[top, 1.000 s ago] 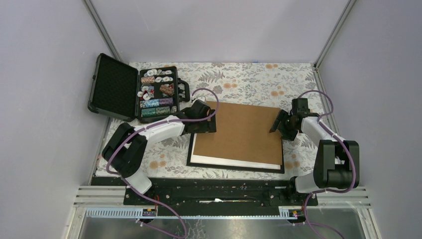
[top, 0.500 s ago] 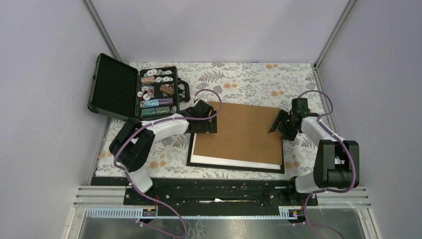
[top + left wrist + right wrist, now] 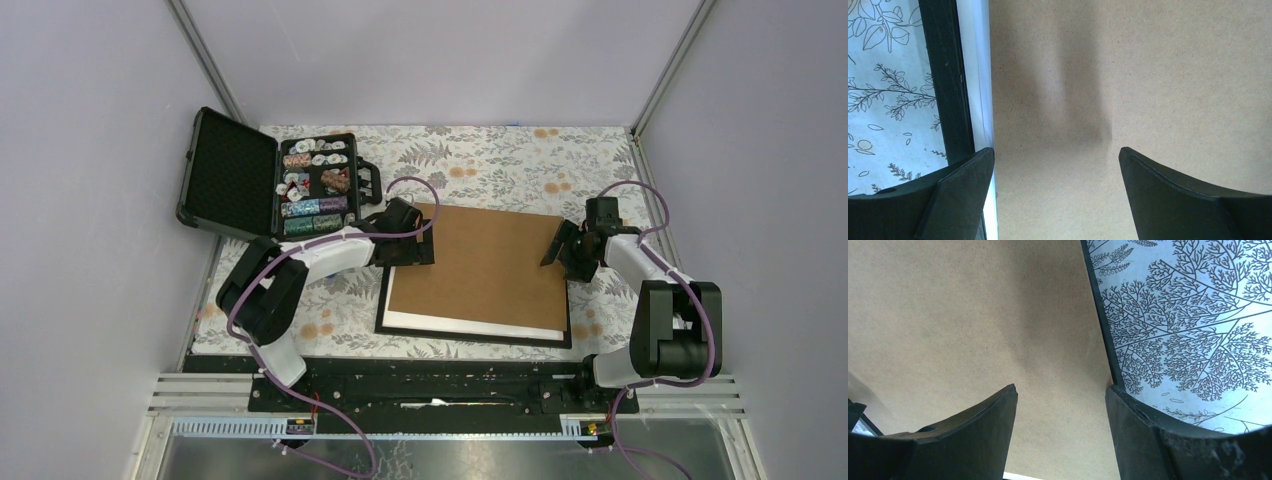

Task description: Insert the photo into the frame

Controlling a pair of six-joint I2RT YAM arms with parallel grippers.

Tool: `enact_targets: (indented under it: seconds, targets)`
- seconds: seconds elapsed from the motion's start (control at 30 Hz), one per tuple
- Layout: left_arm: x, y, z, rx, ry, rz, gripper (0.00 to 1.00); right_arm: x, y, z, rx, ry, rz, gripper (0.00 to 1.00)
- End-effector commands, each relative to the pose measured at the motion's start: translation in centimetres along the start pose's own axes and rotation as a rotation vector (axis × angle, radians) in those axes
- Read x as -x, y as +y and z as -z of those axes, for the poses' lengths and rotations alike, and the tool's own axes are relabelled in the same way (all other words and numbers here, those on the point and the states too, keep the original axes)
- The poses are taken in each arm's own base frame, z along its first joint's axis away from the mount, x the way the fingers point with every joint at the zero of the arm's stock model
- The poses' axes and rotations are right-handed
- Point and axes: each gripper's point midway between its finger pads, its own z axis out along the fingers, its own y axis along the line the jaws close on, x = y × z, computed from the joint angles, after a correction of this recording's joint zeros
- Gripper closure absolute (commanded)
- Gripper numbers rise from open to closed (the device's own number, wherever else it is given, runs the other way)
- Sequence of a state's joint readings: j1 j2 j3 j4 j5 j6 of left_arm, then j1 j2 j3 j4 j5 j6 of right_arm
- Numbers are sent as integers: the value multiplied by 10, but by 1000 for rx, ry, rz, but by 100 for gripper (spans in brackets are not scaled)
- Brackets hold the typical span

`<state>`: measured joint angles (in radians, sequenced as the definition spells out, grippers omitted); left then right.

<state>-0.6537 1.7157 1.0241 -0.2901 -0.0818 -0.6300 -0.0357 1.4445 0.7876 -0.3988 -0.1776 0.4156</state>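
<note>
Left jaws (image 3: 1055, 150) stand spread as wide as they go and hold nothing, hovering low over the brown backing board (image 3: 480, 265) near its far-left corner. The left fingertip (image 3: 960, 192) hangs above a narrow white strip (image 3: 977, 75) and the frame (image 3: 470, 338), whose thin black moulding shows just outside that strip. The other fingertip sits over bare board.

Right jaws (image 3: 1060, 387) are partly spread, also empty, poised over the board's right edge. One fingertip (image 3: 1148, 440) hangs above the black moulding where it meets the patterned cloth, the other above the board.

From above, the frame lies flat in the middle of the table (image 3: 500, 160), between the two arms, its long axis running left to right across the table. Its right end is turned slightly toward the arms' bases. The backing board rests on top, long axis the same way. It sits a little toward the far side, so a white band shows along the near edge and a thinner one along the left. Whether the board sits down inside the moulding or merely on it cannot be told.

The photo cannot be seen in any view, and whether the white band belongs to it cannot be told.

At the table's far-left corner an open black case (image 3: 225, 175) holds rows of coloured poker chips (image 3: 315, 185). It lies just beside the left arm's wrist and apart from the frame. The table wears a floral cloth with grey leaves and orange blooms.
</note>
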Motion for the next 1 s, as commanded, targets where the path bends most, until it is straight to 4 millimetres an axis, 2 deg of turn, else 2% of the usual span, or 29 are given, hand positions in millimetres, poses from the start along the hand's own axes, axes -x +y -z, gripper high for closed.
enact_targets:
  seconds: [0.0,0.57,0.8,0.97]
  targets:
    - [9,-9,6,-62,-29,31,1,-2,-14,-6,-78,-3,22,26]
    - [7,2,4,-49,-27,43,2,4,-22,5,-128,-68,22,22]
    - [6,3,5,-52,-28,47,2,-4,-16,-4,-97,-20,29,23]
    - [6,-3,5,-86,-23,51,2,-2,-7,-1,-54,-37,39,24]
